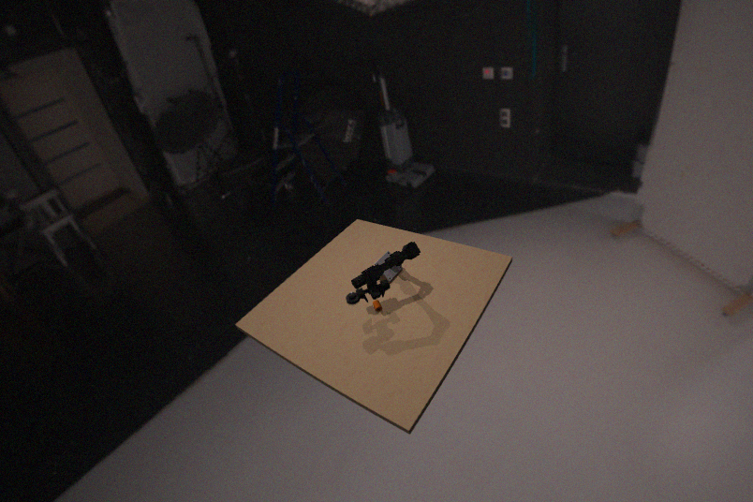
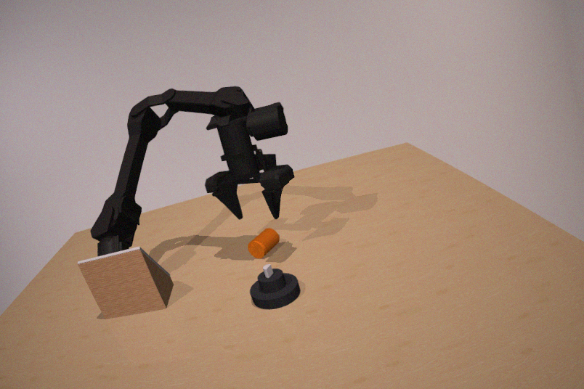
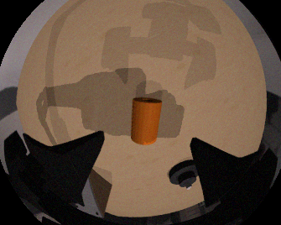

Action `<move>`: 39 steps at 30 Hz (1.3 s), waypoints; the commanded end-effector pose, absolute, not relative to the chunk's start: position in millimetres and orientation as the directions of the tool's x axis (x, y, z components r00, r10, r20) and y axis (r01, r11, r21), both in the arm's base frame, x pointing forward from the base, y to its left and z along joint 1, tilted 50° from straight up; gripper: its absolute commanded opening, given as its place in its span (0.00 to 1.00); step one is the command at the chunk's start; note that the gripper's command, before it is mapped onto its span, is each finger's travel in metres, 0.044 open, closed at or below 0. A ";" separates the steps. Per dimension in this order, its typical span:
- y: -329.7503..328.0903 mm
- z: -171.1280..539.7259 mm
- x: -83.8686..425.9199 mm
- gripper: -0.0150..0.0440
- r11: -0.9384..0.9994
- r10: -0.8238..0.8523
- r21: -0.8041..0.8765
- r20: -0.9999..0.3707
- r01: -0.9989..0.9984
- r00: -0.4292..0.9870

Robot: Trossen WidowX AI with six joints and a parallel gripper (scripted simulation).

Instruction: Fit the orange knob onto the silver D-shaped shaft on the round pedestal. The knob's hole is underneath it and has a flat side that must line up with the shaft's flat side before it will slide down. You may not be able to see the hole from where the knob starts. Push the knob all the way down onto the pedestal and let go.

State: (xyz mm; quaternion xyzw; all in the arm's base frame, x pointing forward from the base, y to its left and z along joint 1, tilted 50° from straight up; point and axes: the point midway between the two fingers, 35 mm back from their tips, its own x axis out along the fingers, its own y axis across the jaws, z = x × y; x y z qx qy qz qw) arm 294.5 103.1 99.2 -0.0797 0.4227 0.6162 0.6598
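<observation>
The table [image 1: 390, 366] [image 2: 394, 320] [image 3: 226, 75] carries everything, a broad wooden top. The arm [image 1: 383, 273] [image 2: 136, 155] rises from a wedge-shaped base [image 2: 123, 286] at about eight o'clock in the exterior view and bends over so that its claw [image 1: 376, 295] [image 2: 258, 218] [image 3: 148, 140] points down. That pose looks chosen for a grasp from above: the claw is spread almost as wide as it goes, with nothing between its fingers, leaving room for them to pass either side of the knob.

The pedestal [image 1: 352, 298] [image 2: 274, 293] [image 3: 180, 172] stands upright, its wide foot presumably there to keep it steady under a push. From the knob it lies at six o'clock in the exterior view, near but apart.

The knob [image 1: 376, 305] [image 2: 264, 243] [image 3: 146, 122] lies on its side on the table, below the claw. In the wrist view its darker end faces twelve o'clock; whether that is the hole, I cannot tell. Lying so, it will probably need turning upright before fitting.

Smallest is the shaft [image 2: 267, 271] [image 3: 189, 187], sticking up bare from the pedestal, waiting for the knob. Its flat side is too small to place surely.
</observation>
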 end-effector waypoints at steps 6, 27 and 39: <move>119.2 85.4 289.1 1.00 0.226 0.750 0.428 -0.649 -0.875 -0.124; 144.5 63.3 284.9 1.00 0.225 0.750 0.428 -0.649 -0.876 -0.124; 152.3 57.1 282.8 0.82 0.225 0.752 0.428 -0.648 -0.875 -0.124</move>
